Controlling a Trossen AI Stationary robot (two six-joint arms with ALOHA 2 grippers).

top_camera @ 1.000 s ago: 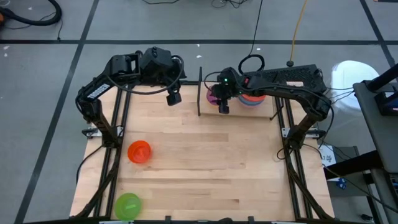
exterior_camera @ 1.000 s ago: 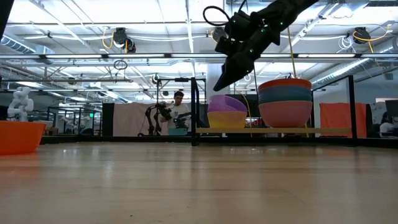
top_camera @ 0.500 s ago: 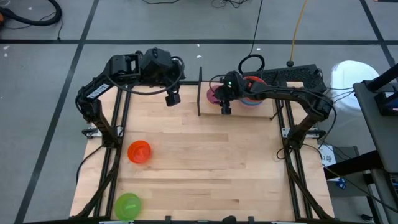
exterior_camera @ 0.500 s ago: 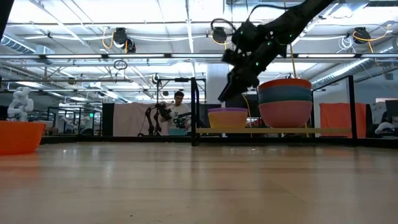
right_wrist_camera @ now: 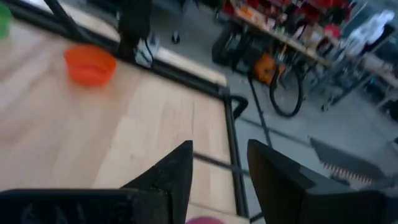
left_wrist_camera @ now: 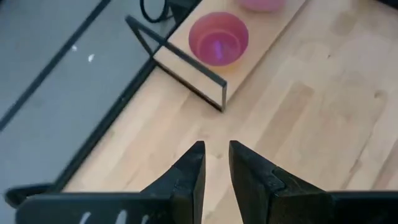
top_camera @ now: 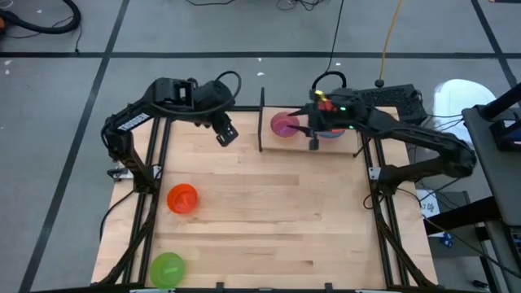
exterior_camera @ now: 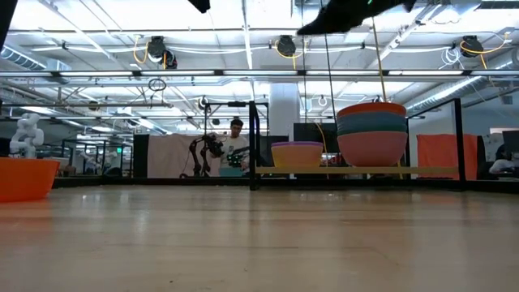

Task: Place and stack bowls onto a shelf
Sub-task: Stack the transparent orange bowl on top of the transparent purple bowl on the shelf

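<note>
The shelf (top_camera: pixel 277 142) stands at the table's far edge. On it a purple bowl (top_camera: pixel 284 124) sits nested in a yellow bowl (exterior_camera: pixel 297 157), and to their right is a stack of several larger bowls (exterior_camera: pixel 371 134). An orange bowl (top_camera: pixel 182 198) and a green bowl (top_camera: pixel 168 268) rest on their bases on the tabletop at the left. My right gripper (top_camera: pixel 313 143) hangs open high above the shelf, between the two stacks. My left gripper (top_camera: pixel 226 134) hangs open and holds nothing, left of the shelf, pointing steeply down (left_wrist_camera: pixel 216 163).
The shelf's black upright bars (exterior_camera: pixel 254 146) rise at its ends. Bare tabletop (top_camera: pixel 277 212) stretches from the shelf toward the near edge. Beyond the table is a workshop room with a person (exterior_camera: pixel 235 146) far off.
My right gripper has risen from the purple bowl and drawn back toward the table's right edge, up near the top of the low view. The purple bowl has sunk lower into the yellow one. My left gripper has rolled about its own line and dipped slightly.
</note>
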